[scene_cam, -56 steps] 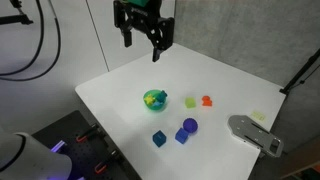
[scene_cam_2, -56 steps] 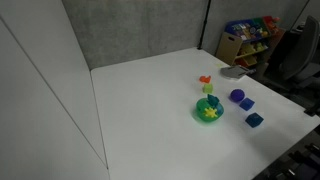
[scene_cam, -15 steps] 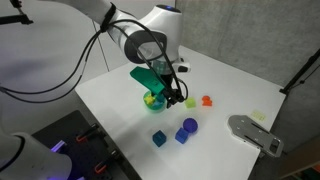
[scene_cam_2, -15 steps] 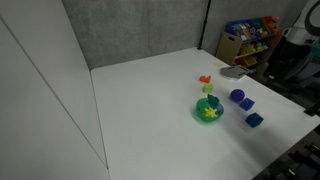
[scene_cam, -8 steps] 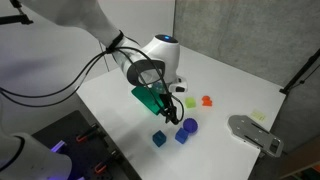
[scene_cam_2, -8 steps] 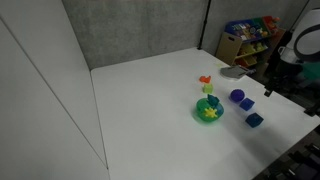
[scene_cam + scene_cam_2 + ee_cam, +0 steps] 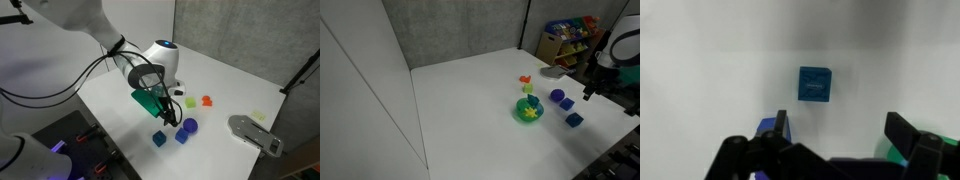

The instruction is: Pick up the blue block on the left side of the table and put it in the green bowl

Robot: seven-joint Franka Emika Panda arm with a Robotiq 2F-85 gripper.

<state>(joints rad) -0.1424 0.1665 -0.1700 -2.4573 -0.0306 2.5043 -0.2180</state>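
Overhead, the gripper (image 7: 838, 122) hung spread wide above the blue block (image 7: 816, 84) (near the table (image 7: 232, 88) edge). The green bowl (image 7: 528, 112) sat nearby.

Oblique exterior views share table (image 7: 235, 85), wrist overhead

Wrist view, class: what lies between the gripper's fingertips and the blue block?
Nothing. In the wrist view, only bare white table separates the open gripper from the blue block.
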